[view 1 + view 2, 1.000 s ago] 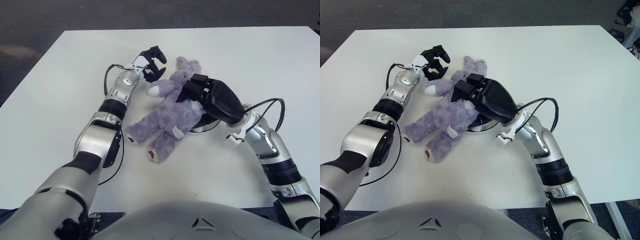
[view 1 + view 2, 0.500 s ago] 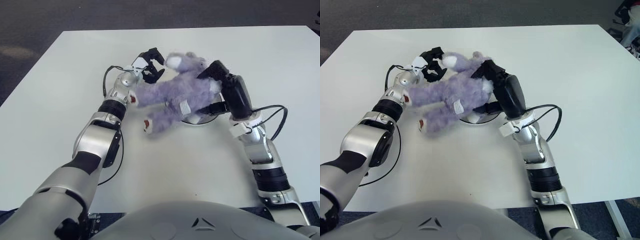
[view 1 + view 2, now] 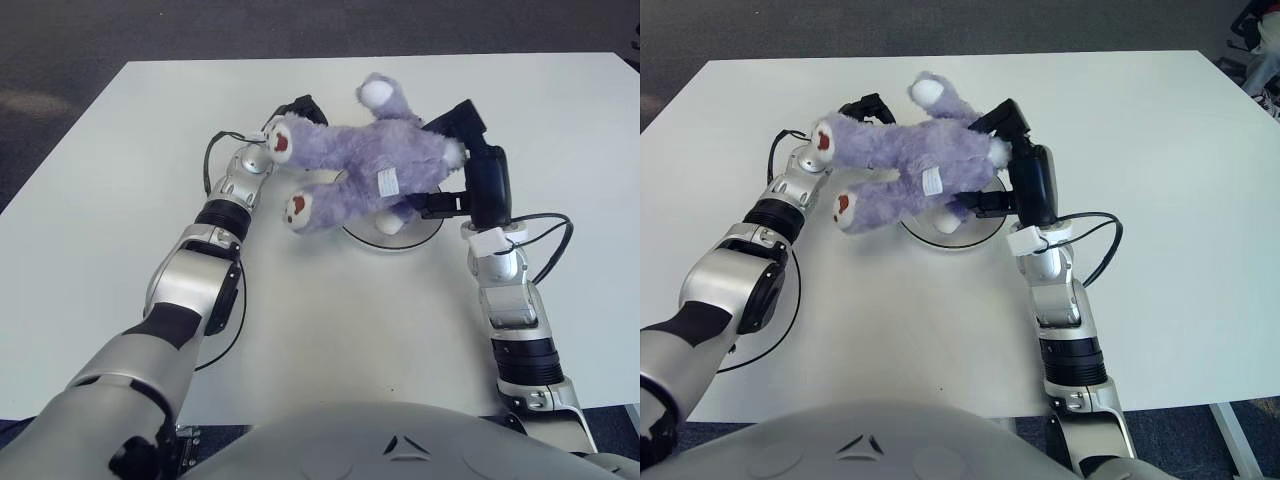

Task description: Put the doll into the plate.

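Observation:
A purple plush doll (image 3: 360, 165) with white paws hangs in the air, lying sideways, its feet pointing left. My right hand (image 3: 462, 160) is shut on its upper body from the right and holds it over a round white plate (image 3: 395, 245) on the table. The doll's lower part hides the plate's far side. My left hand (image 3: 300, 108) rests on the table just behind the doll's feet and is mostly hidden by them. The same scene shows in the right eye view, with the doll (image 3: 915, 165) above the plate (image 3: 945, 243).
The white table (image 3: 120, 200) stretches wide on all sides of the plate. Black cables loop beside both wrists. Dark floor lies beyond the table's far edge.
My right hand has lifted the doll off the table and swung it up and to the right, over the plate. The right forearm has turned upright. The left arm has stayed in place.

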Controlling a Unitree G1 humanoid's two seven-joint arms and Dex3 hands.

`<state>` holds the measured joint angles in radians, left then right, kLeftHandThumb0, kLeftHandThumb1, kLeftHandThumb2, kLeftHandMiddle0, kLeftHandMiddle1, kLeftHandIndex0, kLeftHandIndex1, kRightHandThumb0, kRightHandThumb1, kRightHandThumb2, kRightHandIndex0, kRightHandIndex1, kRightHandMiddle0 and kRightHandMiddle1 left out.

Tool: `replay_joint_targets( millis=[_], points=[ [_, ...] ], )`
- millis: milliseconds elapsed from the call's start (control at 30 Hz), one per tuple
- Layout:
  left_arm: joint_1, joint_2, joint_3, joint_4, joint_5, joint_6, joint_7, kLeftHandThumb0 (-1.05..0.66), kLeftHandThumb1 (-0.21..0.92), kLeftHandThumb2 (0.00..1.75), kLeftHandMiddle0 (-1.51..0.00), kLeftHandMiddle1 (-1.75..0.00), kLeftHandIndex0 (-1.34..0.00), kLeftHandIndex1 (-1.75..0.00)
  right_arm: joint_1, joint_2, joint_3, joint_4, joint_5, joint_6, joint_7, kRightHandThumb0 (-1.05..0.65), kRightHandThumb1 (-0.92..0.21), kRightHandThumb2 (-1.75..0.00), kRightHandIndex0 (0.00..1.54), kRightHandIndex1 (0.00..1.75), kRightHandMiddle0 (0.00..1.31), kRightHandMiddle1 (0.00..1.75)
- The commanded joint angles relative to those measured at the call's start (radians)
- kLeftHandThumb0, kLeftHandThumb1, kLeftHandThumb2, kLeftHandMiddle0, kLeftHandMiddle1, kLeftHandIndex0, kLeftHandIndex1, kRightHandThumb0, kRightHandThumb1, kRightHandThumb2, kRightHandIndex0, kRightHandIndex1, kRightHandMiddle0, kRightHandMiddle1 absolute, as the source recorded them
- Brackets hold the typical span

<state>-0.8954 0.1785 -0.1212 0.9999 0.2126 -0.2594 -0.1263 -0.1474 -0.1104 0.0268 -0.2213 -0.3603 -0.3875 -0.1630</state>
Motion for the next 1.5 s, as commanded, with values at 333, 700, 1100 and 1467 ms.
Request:
replay_joint_targets(
  millis=[333,700,1100,1467],
  points=[
    [0.003,0.011,0.004,0.045,0.002,-0.029,0.020,0.00,0.21,1.37,-0.79,-1.50,-0.48,-1.75,-0.013,0.105,-0.059,-0.120,0.285,0.239,0.036,0.00,0.02,-1.68,0.89,1.68,0.63,1.75],
    [-0.003,0.010,0.006,0.077,0.002,-0.052,0.026,0.00,0.21,1.36,-0.79,-1.50,-0.48,-1.75,-0.038,0.114,-0.121,-0.126,0.430,0.292,0.070,0.00,0.06,-1.74,0.90,1.74,0.67,1.73],
    [-0.010,0.006,0.009,0.105,0.002,-0.054,0.044,0.00,0.27,1.30,-0.75,-1.50,-0.43,-1.75,-0.072,0.194,-0.188,-0.147,0.612,0.419,0.017,0.00,0.06,-1.75,0.90,1.75,0.67,1.73],
    [-0.008,0.000,0.017,0.115,-0.004,-0.056,0.054,0.00,0.32,1.24,-0.72,-1.51,-0.38,-1.75,-0.089,0.211,-0.222,-0.234,0.713,0.658,-0.074,0.00,0.07,-1.75,0.91,1.75,0.68,1.71]
  ],
)
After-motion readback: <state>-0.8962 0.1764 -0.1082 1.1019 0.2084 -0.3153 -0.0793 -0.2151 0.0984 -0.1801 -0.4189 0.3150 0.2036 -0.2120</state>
